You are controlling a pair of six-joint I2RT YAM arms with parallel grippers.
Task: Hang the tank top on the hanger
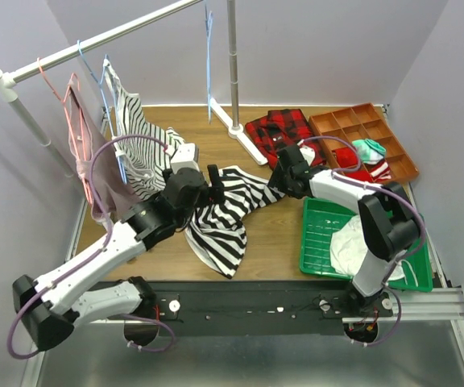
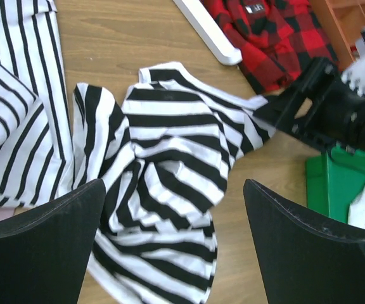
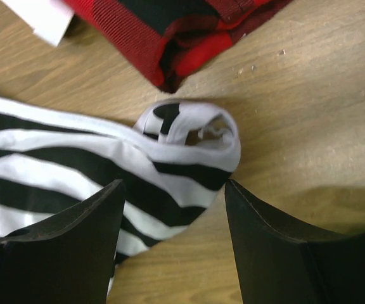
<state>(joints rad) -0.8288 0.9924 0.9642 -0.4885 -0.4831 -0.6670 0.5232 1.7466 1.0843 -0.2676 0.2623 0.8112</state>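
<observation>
The tank top [image 1: 224, 226], with wide black and white stripes, lies crumpled on the wooden table in the middle. My left gripper [image 1: 213, 187] hovers open above its left part, and in the left wrist view the cloth [image 2: 170, 145] spreads between and beyond the gripper [image 2: 173, 190] with nothing held. My right gripper [image 1: 274, 181] is open at the top's right end; a rolled strap edge [image 3: 195, 130] lies just ahead of the gripper [image 3: 173, 187]. A thin light-blue hanger [image 1: 209, 72] hangs bare from the rail at the back.
A finer-striped top [image 1: 139, 137] and a dusty-pink top [image 1: 95, 177] hang at the left of the rail. The rack's white foot [image 1: 236, 129], a red plaid garment [image 1: 284, 133], an orange divided tray [image 1: 353, 121] and a green tray [image 1: 316, 234] holding white cloth lie to the right.
</observation>
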